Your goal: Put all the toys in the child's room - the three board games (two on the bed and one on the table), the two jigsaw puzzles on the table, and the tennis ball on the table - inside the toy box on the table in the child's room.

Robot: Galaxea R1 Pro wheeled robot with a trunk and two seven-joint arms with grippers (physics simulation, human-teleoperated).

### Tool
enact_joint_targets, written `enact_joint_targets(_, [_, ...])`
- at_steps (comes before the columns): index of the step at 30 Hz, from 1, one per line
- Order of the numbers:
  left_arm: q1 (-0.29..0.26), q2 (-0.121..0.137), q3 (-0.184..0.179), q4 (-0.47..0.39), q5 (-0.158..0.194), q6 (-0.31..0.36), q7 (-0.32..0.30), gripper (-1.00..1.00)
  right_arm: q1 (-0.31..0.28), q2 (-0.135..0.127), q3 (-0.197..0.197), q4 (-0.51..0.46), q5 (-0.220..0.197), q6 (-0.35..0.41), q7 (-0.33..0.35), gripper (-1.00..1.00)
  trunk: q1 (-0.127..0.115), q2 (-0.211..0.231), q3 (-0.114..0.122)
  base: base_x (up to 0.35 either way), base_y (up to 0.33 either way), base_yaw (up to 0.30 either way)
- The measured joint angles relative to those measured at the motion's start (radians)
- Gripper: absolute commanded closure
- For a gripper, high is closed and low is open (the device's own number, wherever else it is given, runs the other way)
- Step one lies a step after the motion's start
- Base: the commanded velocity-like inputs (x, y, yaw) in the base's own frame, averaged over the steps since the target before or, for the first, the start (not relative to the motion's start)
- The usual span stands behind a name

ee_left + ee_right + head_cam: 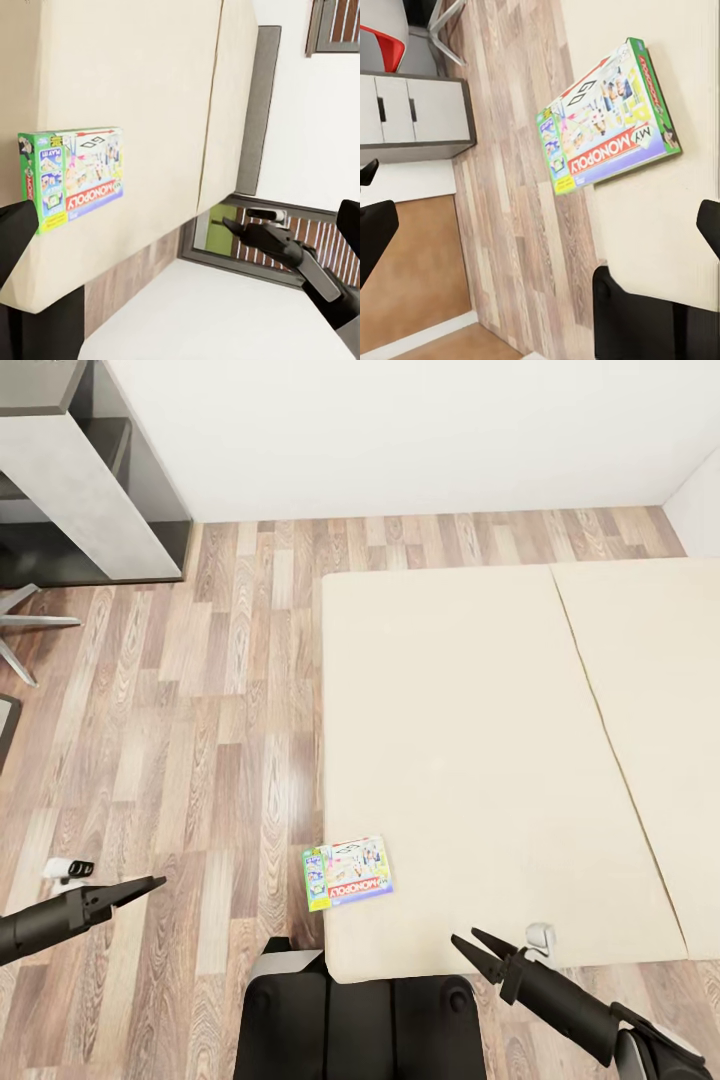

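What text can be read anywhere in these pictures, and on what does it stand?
"MY MONOPOLY": on the lid of the board game lying at the edge of the bed.
"GO": on the same lid, in the board picture.
"PLAY IT": on the box's green side panel, in the left wrist view.
The remaining small print is too blurred to read.

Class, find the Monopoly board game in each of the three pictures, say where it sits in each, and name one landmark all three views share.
Head view: the Monopoly board game lies low and left of centre, overhanging the mattress edge.
Left wrist view: it sits at the left edge, at mid-height.
Right wrist view: it sits upper right, tilted.
Shared landmark: the cream mattress edge beside the wooden floor.
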Motion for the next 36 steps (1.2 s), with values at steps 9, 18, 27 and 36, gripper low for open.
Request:
enact_joint_targets(9, [-0.001,0.001,0.005,0.001,0.001,-0.001,0.0,-1.0,0.0,0.0,-0.001,0.006,-0.001,-0.009,-0.006,-1.0,0.0,0.0,0.0,0.0,0.0,0.0])
enact_joint_targets(18, [0.0,0.001,0.005,0.001,0.0,-0.001,0.0,-1.0,0.0,0.0,0.0,0.007,0.001,-0.011,-0.007,-1.0,0.0,0.0,0.001,0.0,0.0,0.0])
enact_joint_targets(27, [0.0,0.001,0.005,0.001,-0.002,-0.001,0.0,-1.0,0.0,0.0,0.0,0.006,0.0,-0.022,-0.008,-1.0,0.0,0.0,0.013,0.0,0.0,0.0])
enact_joint_targets(36, [0.0,0.003,0.005,0.001,-0.001,-0.001,0.0,-1.0,0.0,0.0,0.001,0.006,0.001,-0.03,-0.008,-1.0,0.0,0.0,0.027,0.0,0.0,0.0])
